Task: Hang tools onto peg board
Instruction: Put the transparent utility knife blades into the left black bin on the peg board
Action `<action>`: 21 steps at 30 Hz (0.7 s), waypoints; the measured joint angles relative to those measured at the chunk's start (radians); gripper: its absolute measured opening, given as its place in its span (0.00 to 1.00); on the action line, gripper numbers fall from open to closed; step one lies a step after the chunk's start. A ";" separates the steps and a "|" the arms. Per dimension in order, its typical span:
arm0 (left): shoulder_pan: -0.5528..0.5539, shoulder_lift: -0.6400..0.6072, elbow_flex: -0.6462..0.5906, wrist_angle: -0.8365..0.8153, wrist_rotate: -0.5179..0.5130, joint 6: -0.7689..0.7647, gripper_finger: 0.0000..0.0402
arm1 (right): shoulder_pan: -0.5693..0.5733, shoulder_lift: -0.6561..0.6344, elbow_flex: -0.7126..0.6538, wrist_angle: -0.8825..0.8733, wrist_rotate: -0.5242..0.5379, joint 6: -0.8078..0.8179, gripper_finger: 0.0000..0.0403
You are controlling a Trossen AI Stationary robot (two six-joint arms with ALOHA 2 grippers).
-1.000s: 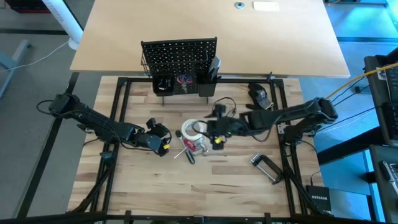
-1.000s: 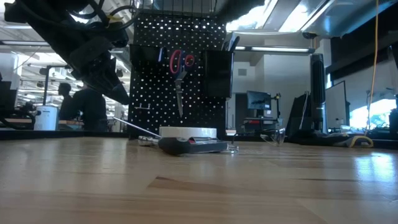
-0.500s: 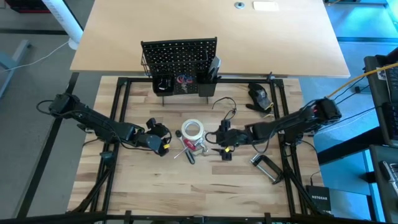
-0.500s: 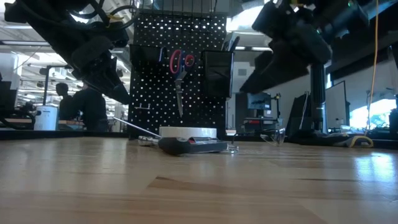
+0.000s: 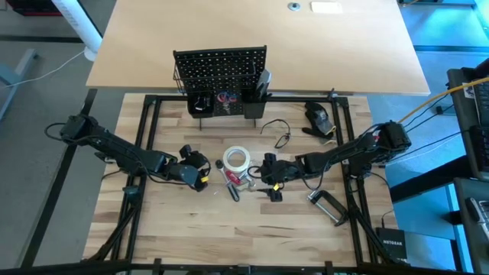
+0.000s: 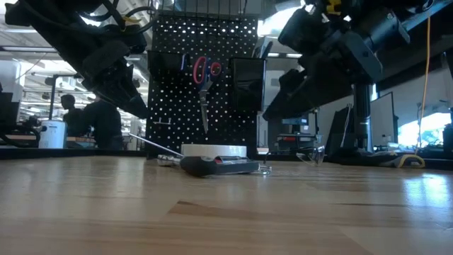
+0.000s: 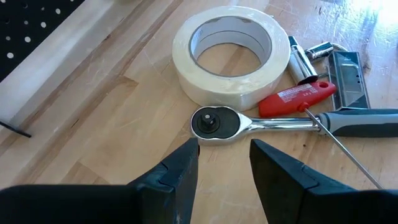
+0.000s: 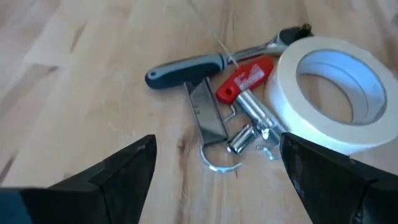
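A white tape roll (image 5: 236, 159) lies flat on the table. Just nearer lies a small pile: a ratchet wrench (image 7: 249, 123) with a grey handle, a red-handled tool (image 7: 297, 98), a socket (image 8: 239, 139) and a flat metal piece (image 8: 206, 112). Red-handled scissors (image 6: 204, 74) hang on the upright black peg board (image 5: 220, 67). My left gripper (image 7: 224, 146) stands open above the table, just left of the pile, its fingers short of the ratchet head. My right gripper (image 8: 217, 146) hovers wide open to the right of the pile (image 5: 257, 177). A black C-clamp (image 5: 328, 205) lies at the near right.
A black work glove and a pair of clear safety glasses lie right of the peg board. Black square cups (image 5: 254, 95) sit on the board's front. A black frame rail (image 5: 145, 145) borders the work area. Bare wood lies near the front edge.
My right gripper has come down from high above the table and moved a little toward the near edge, tipping as it sank; it now hangs low beside the tool pile, still wide open. The tools have not moved.
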 joint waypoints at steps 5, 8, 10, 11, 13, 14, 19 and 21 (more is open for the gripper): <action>0.000 0.000 0.000 0.000 0.000 -0.018 0.34 | 0.000 0.033 0.000 0.091 -0.010 -0.032 0.82; 0.000 0.000 0.000 0.001 -0.007 -0.033 0.34 | 0.000 0.093 0.001 0.169 -0.054 -0.067 0.77; -0.002 0.000 0.000 0.002 -0.008 -0.047 0.34 | 0.000 0.134 0.001 0.206 -0.054 -0.086 0.73; -0.002 0.000 0.000 0.001 -0.008 -0.053 0.34 | 0.000 0.151 0.001 0.216 -0.053 -0.097 0.71; -0.002 0.000 0.000 0.001 -0.008 -0.061 0.34 | 0.000 0.176 0.001 0.235 -0.053 -0.100 0.68; -0.002 0.000 0.000 0.001 -0.009 -0.062 0.34 | 0.000 0.185 0.001 0.240 -0.053 -0.100 0.66; -0.002 0.000 0.000 0.003 -0.053 -0.083 0.34 | 0.000 0.217 0.002 0.296 -0.053 -0.108 0.60; -0.002 0.000 0.000 0.004 -0.056 -0.083 0.34 | 0.000 0.236 0.003 0.313 -0.046 -0.129 0.58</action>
